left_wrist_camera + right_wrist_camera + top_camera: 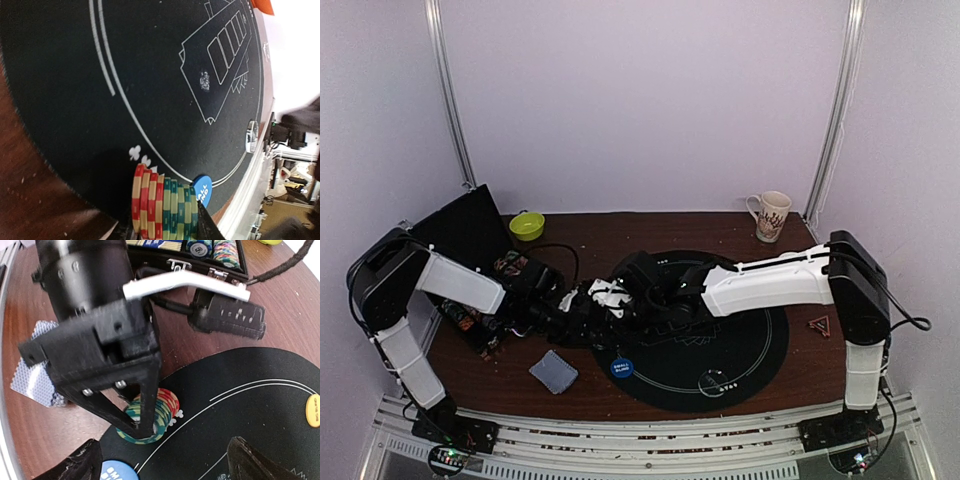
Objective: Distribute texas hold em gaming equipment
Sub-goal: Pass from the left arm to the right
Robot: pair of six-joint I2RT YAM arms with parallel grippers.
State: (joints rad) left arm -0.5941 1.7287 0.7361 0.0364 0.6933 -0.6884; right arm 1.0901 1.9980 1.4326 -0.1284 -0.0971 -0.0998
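Left gripper (140, 428) is pinching a short stack of striped-edge poker chips (163, 408), one finger pressing on each end face. In the left wrist view the stack (163, 206) is showing red-and-cream chips at one end and teal-and-cream at the other. The long axis of the stack is running straight across from finger to finger, so the chips are standing on edge rather than lying flat. The stack is sitting low over the left rim of the round black felt mat (745, 340), where the white ring lines are curving past. Whether the bottom edges are touching the felt is not clear. The blue "small blind" button disc (621, 367) is lying just beside the stack on the near side, and the grey-blue-backed card deck (553, 371) is lying off the mat on the brown wooden counter (650, 230). Right gripper (162, 442) is hovering close above with its fingers spread wide and nothing between them, looking down on the left fingers. The left arm is the nearer one, since it is already holding the stack. Judging from this, laying the stack flat is going to depend on rolling that axis upright before release, as chips let go on edge could roll or fan out.
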